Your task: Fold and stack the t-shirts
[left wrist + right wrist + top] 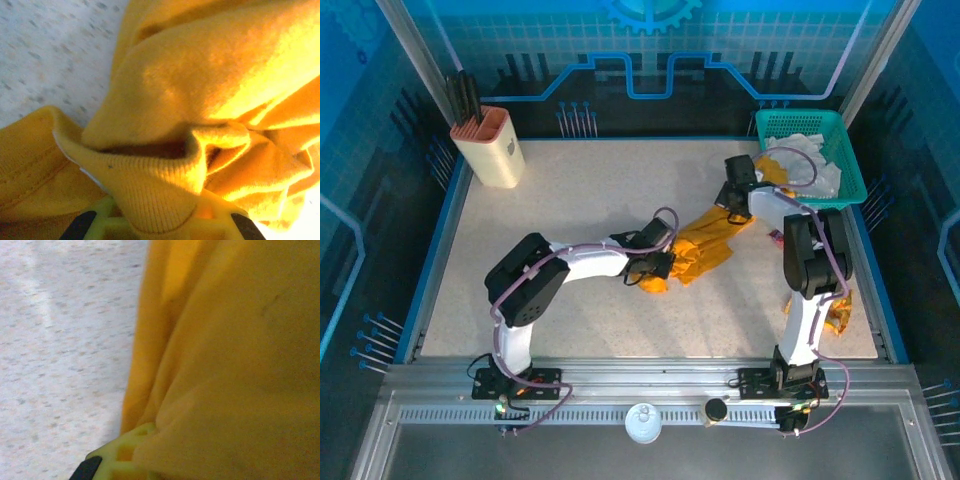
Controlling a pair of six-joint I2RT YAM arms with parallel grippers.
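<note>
The mustard-orange t-shirt (700, 245) lies bunched in a band across the middle of the table. My left gripper (658, 266) is shut on its lower left end. In the left wrist view the ribbed collar (150, 185) is pinched at the gripper (160, 222) between the yellow fingers (102, 220). My right gripper (734, 205) is shut on the shirt's upper right end. There the orange cloth (235, 370) drapes over the gripper (150, 457) and hides most of its fingers (125, 447). The pale white-grey t-shirt (807, 162) sits crumpled in the teal basket (800, 118).
A beige holder (490, 150) with dark utensils stands at the back left. A small purple packet (776, 237) and a shiny yellow packet (840, 310) lie near the right arm. Blue rails edge the speckled table (570, 190).
</note>
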